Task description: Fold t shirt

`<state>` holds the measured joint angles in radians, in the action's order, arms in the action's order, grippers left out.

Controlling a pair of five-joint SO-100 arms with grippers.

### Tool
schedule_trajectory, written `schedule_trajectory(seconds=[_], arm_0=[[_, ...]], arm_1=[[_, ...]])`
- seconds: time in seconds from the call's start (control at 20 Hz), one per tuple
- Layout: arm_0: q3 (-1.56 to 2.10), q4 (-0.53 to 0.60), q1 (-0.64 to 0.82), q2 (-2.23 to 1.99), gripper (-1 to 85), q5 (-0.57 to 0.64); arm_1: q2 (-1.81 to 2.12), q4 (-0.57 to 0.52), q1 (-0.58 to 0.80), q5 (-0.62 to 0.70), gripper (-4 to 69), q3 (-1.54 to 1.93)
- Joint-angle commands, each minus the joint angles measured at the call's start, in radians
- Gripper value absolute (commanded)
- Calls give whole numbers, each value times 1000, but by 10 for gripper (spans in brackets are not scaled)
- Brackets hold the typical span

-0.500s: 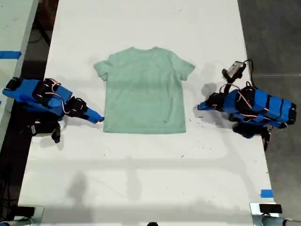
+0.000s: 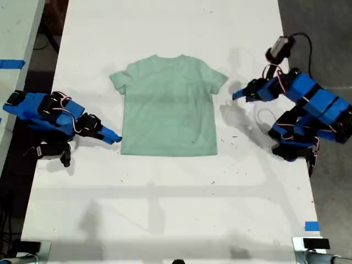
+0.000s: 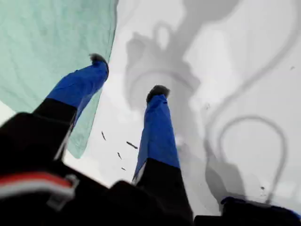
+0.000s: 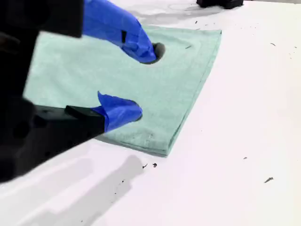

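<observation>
The pale mint-green t shirt [image 2: 168, 107] lies flat on the white table [image 2: 165, 220], collar toward the far end. At the exterior view's right, my first gripper [image 2: 236, 94] hangs open above the table beside the shirt's sleeve. In the first wrist view its fingertips [image 3: 99, 59] spread apart near the t shirt's [image 3: 47, 47] edge, holding nothing. At the exterior view's left, my second gripper [image 2: 115, 138] rests low at the hem corner. It is open [image 4: 143, 82], with the t shirt's [image 4: 188, 70] corner lying under its jaws.
Dark floor borders the table on the exterior view's right. A strip of blue tape [image 2: 312, 225] marks the near right edge. A second table with blue tape [image 2: 11, 64] stands at the left. Small dark specks [image 2: 234, 136] dot the table beside the hem.
My first arm has lifted and swung toward the table's far end, bringing its gripper up beside the sleeve. My second arm and the t shirt have not moved.
</observation>
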<state>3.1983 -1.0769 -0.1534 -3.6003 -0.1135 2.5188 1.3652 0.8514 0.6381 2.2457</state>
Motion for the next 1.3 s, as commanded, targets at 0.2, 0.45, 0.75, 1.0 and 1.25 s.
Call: schedule_trajectory(seconds=[0.2, 0.45, 0.75, 1.0, 1.25], arm_0=[[9, 5, 15, -6, 162, 6], [9, 5, 15, -6, 162, 6], [9, 5, 15, -6, 162, 6], [9, 5, 15, -6, 162, 6], [9, 5, 15, -6, 162, 6]], arm_1=[[-979, -66, 190, 195, 211, -841], [-1252, -126, 219, 201, 194, -991], [-1259, -23, 187, 221, 16, -1111], [-1144, 71, -155, 179, 16, -1318], [-1221, -77, -374, 150, 56, -1256]])
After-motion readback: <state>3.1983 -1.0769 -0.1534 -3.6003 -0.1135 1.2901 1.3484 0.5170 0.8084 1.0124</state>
